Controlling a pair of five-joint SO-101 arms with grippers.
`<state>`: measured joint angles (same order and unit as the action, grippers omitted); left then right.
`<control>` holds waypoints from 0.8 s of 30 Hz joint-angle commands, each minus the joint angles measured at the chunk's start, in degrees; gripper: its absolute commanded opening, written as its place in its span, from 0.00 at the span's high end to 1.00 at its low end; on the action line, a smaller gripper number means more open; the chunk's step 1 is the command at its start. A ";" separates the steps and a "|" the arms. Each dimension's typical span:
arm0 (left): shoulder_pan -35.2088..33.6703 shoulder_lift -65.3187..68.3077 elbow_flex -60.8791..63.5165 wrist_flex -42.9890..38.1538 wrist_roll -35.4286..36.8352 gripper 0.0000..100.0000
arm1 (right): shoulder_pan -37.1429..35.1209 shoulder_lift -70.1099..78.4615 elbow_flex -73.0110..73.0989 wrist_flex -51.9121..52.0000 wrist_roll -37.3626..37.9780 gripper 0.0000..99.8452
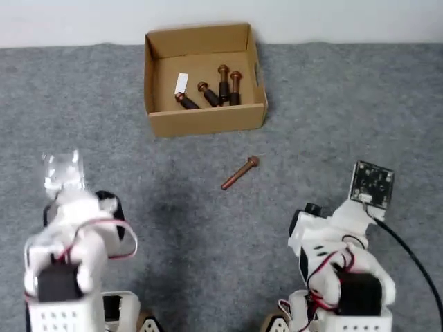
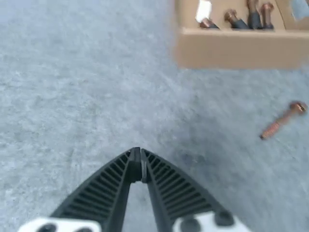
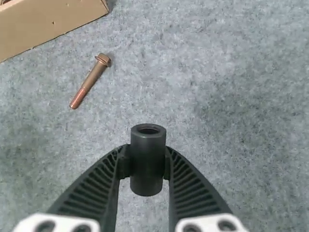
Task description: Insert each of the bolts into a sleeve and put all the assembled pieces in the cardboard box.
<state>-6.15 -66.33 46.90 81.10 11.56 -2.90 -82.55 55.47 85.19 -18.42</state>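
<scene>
Right tool (image 3: 146,154) pinches a black sleeve (image 3: 148,142) upright, bore exposed, evidently to receive the loose bolt (image 3: 90,81) lying on the worktop (image 3: 231,72) just short of the cardboard box (image 1: 208,119). Left tool (image 2: 136,162) is pressed together, empty. Four assembled pieces (image 1: 223,86) lie boxed.

Sleeve (image 3: 147,159) in claw (image 3: 147,162), bolt (image 3: 90,80) apart.
</scene>
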 commanded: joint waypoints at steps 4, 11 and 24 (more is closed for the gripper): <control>11.43 27.60 -24.22 5.10 -0.53 1.00 | 0.66 -6.81 2.29 -0.66 0.44 0.99; 20.75 47.38 -38.99 5.19 -8.97 0.99 | 0.66 -14.11 6.33 1.45 0.18 0.99; 25.14 78.68 -61.23 7.30 -25.05 0.99 | 3.56 -17.71 7.74 0.66 0.09 0.99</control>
<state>18.55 7.96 -7.69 87.96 -12.00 0.35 -99.96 63.38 86.33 -18.42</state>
